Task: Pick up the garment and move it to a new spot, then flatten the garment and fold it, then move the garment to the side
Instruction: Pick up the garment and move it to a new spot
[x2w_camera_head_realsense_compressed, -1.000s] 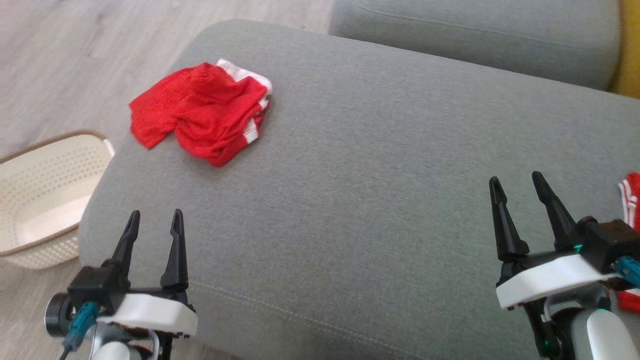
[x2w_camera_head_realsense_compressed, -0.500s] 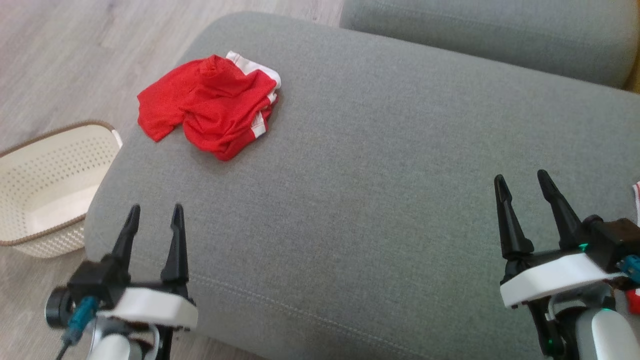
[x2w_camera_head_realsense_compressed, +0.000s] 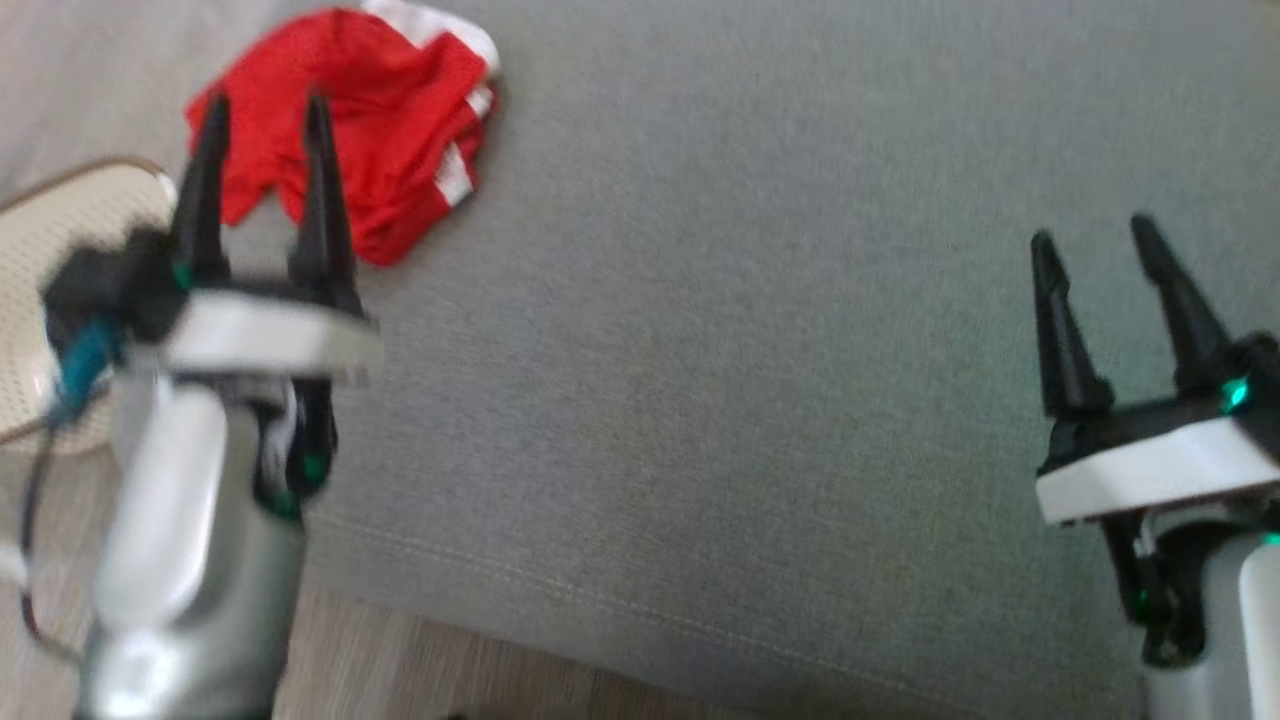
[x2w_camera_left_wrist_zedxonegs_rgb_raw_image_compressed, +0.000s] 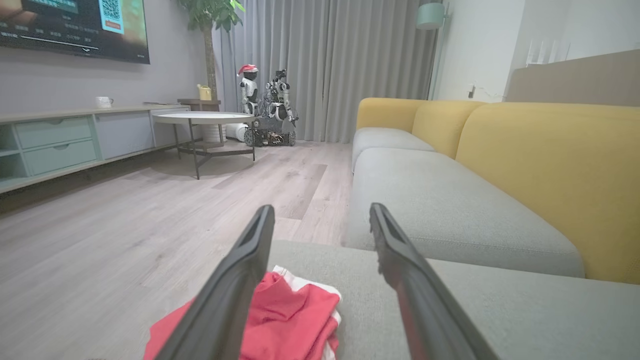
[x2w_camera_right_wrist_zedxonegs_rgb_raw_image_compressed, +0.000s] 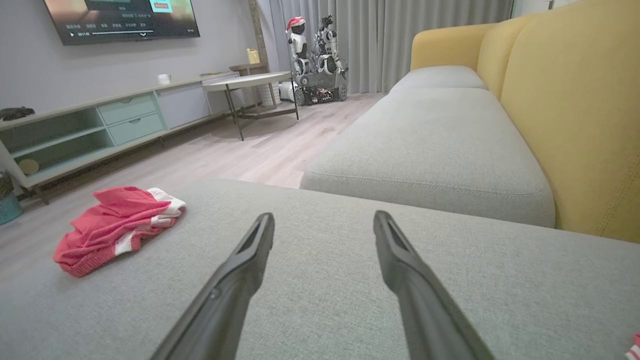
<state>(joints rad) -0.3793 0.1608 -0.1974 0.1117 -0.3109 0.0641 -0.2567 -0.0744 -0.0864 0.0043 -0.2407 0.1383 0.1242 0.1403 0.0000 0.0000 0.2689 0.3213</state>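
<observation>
We find the garment (x2w_camera_head_realsense_compressed: 400, 90) crumpled on the sofa (x2w_camera_head_realsense_compressed: 750, 350); left end effector (x2w_camera_head_realsense_compressed: 266, 100) and right end effector (x2w_camera_head_realsense_compressed: 1093, 230) both wide, empty.

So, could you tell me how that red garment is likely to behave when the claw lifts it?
Probably floppy: the red garment lies crumpled in soft folds on the grey sofa cushion, so it should drape when lifted. It looks thin, so likely light. Pushing would probably bunch it on the fabric rather than slide it.
</observation>
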